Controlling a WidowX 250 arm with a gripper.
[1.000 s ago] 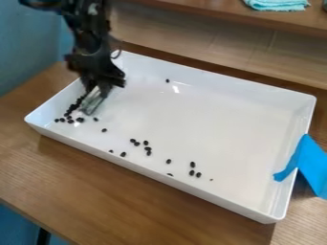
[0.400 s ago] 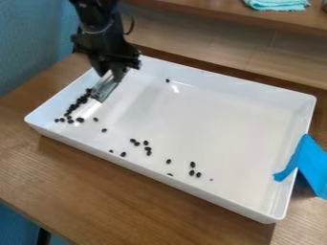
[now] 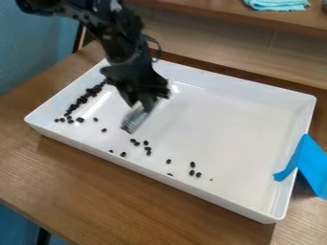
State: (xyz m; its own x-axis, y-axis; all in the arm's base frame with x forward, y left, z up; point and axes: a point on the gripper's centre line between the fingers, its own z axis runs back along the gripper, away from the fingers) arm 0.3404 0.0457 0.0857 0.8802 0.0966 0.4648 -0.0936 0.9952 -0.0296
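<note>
The black gripper (image 3: 142, 101) hangs over the left-centre part of a white rectangular tray (image 3: 236, 112). From its lower end a grey, shiny flat piece (image 3: 135, 118) slants down and left, its tip close above the tray floor. Whether this piece is held or fixed to the gripper, I cannot tell. Small black beans (image 3: 83, 99) form a dense row along the tray's left wall. Several loose beans (image 3: 148, 149) lie just below the piece's tip, and others (image 3: 192, 164) are scattered towards the near wall.
A blue strip of tape (image 3: 311, 165) hangs over the tray's right wall. The tray stands on a wooden table (image 3: 115, 191). At the top right a folded turquoise cloth (image 3: 276, 5) lies on a raised wooden shelf (image 3: 211, 9). A blue wall (image 3: 28, 48) rises at the left.
The gripper and grey piece first moved up along the left wall, then swung right and down towards the tray's middle. The bean row now shows farther up the left wall.
</note>
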